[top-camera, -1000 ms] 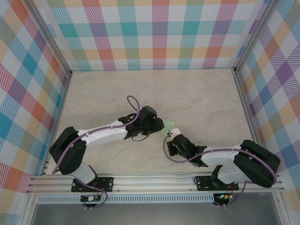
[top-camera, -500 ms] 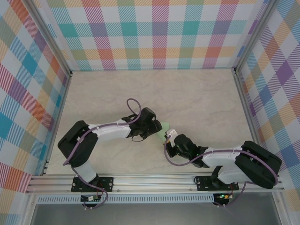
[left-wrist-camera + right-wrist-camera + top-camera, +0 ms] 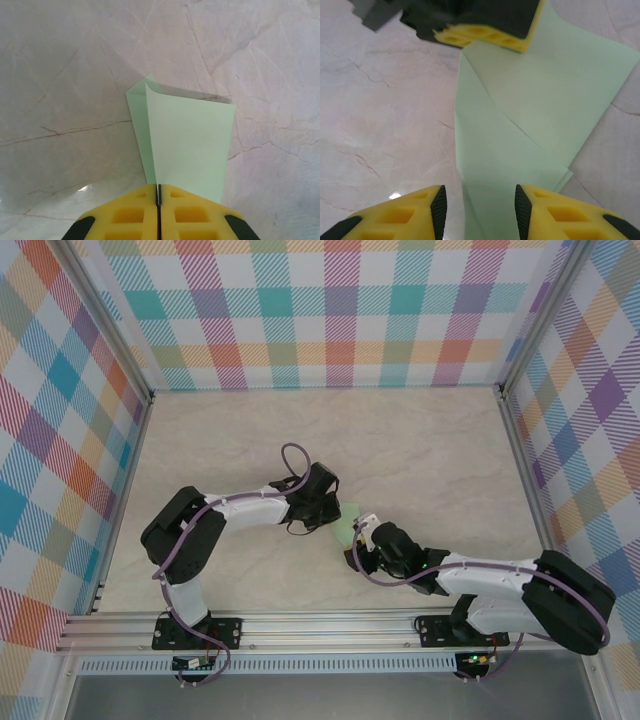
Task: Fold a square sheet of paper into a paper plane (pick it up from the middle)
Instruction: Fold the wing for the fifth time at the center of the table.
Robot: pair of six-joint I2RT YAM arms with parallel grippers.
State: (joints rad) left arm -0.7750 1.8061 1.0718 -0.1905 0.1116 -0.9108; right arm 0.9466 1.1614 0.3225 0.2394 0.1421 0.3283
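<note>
Now my left gripper (image 3: 158, 194) is pinched tight on one end of the folded green paper (image 3: 192, 137), probably to keep the crease from springing. The paper sits mid-table (image 3: 60, 75) between my arms. My right gripper (image 3: 480, 197) stands apart, straddling the opposite end.

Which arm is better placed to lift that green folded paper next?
Left, probably: the left end effector is shut on the folded green paper; the right end effector stands open around its other end.
</note>
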